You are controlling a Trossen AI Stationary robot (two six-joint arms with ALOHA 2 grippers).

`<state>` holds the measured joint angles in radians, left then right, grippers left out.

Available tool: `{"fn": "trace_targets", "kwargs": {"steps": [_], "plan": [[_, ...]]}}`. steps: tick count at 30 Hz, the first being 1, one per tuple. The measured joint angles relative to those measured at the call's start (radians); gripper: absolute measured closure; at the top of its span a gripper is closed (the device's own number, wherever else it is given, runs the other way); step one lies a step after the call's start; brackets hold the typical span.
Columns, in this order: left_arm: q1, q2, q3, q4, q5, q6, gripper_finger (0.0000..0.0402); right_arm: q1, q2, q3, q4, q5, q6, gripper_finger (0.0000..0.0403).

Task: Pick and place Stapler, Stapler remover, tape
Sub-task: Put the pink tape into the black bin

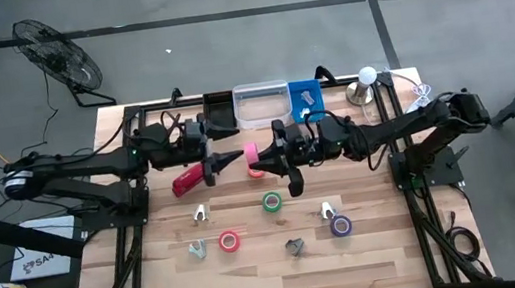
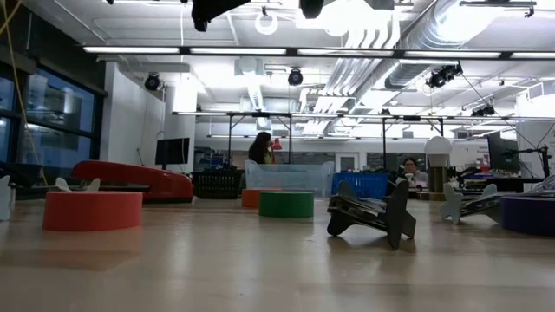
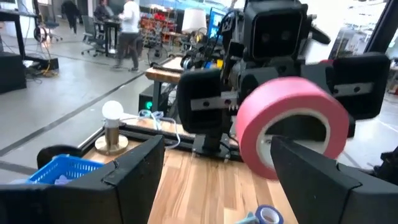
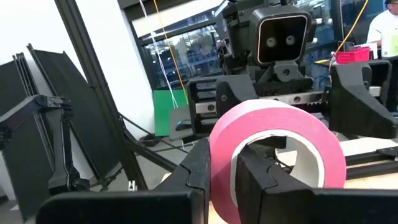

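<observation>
Near the middle of the bench (image 1: 256, 275), toward its back half: both arms raised, tips facing each other. Right gripper (image 1: 257, 168) with jaws clamped on the wall of a pink tape roll (image 1: 251, 153), one finger inside the ring and one outside, roll held in the air. Left gripper (image 1: 227, 160) just beside it, jaws spread wide, fingers either side of the roll's line but not closed on it; contact not clear.

Red stapler (image 1: 185, 182) flat on the bench just under and in front of the left wrist, near the left rail. Along the back edge: clear plastic bin (image 1: 262, 105), blue basket (image 1: 306, 99) touching its right side, small lamp with a white globe (image 1: 363, 88) farther right.

In front of the grippers, scattered across the open wood: green tape roll (image 1: 272, 202), red tape roll (image 1: 230, 240), purple tape roll (image 1: 341, 224), all apart from one another. Among them small staple removers: a white one (image 1: 200, 214), a pale one (image 1: 198, 249), a dark one (image 1: 295, 247), another white one (image 1: 327, 211) just beside the purple roll. Front strip of the bench bare; black frame rails along both sides.

Beyond the bench: floor fan (image 1: 55, 51) standing on the concrete; people in the room at the far end.
</observation>
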<state>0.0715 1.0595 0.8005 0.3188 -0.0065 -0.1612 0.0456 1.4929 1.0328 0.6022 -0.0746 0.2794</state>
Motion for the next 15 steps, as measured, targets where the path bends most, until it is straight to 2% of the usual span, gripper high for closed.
{"fn": "trace_targets", "kwargs": {"steps": [4,15], "plan": [[0.0,0.026,0.0,0.063,0.022,0.0,0.0111,0.0,0.0,0.0,-0.001,0.002,0.0,0.0371],[0.0,0.042,0.0,0.078,0.018,0.0,0.0111,0.0,0.0,0.0,-0.01,0.012,0.0,0.0371]]}}
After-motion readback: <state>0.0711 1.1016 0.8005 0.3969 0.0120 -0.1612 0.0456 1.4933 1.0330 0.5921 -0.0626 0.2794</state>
